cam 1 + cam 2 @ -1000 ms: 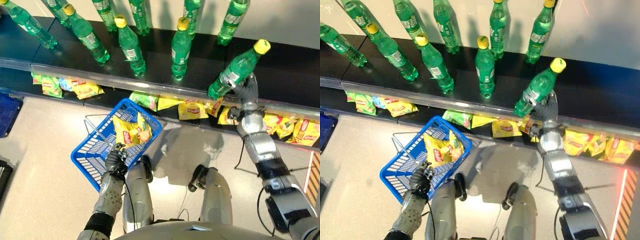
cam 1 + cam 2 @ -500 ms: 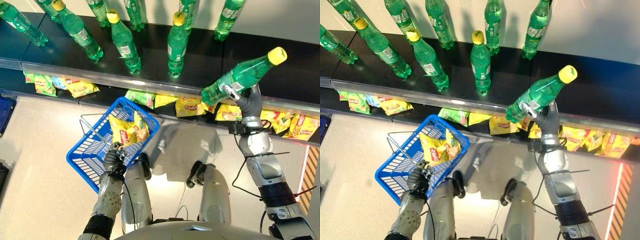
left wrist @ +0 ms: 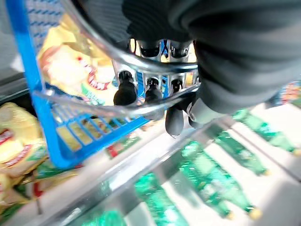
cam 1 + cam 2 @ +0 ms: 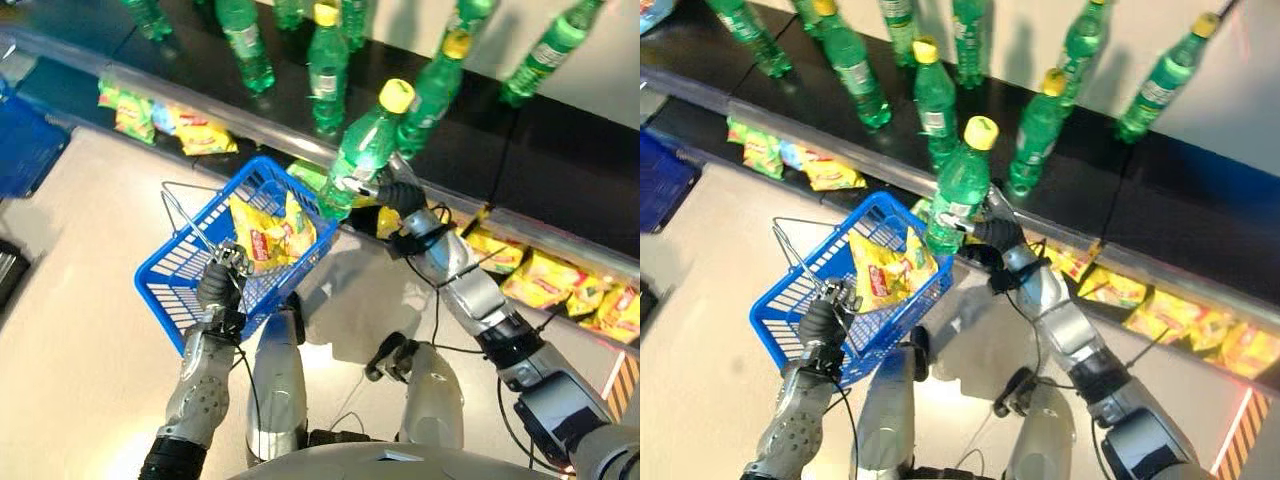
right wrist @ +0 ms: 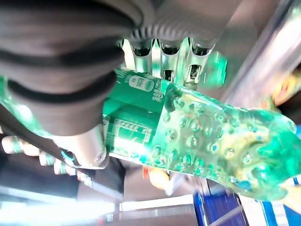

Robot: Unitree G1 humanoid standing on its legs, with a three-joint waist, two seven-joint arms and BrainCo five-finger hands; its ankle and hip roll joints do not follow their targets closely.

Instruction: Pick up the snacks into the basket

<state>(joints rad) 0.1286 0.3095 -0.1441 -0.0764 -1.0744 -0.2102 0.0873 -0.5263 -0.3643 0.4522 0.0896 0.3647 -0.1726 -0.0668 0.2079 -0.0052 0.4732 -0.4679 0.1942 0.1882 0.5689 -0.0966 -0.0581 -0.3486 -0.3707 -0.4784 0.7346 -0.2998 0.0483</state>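
My left hand (image 4: 222, 285) is shut on the wire handle (image 3: 117, 110) of a blue basket (image 4: 170, 290), which hangs low at the left. Yellow snack bags (image 4: 268, 232) lie inside it. My right hand (image 4: 402, 200) is shut on a green bottle with a yellow cap (image 4: 362, 150). The bottle is tilted, and its base hangs just above the basket's far right corner. In the right wrist view the fingers wrap round the labelled part of the bottle (image 5: 211, 136).
Several green bottles (image 4: 325, 60) stand on the black upper shelf. More yellow snack bags lie along the lower shelf at the left (image 4: 190, 130) and at the right (image 4: 560, 275). A second blue basket (image 4: 25, 150) sits at the far left.
My right hand has carried the bottle off the shelf, leftward and slightly up to the basket's far corner. The camera has shifted. My left hand still holds the basket handle.
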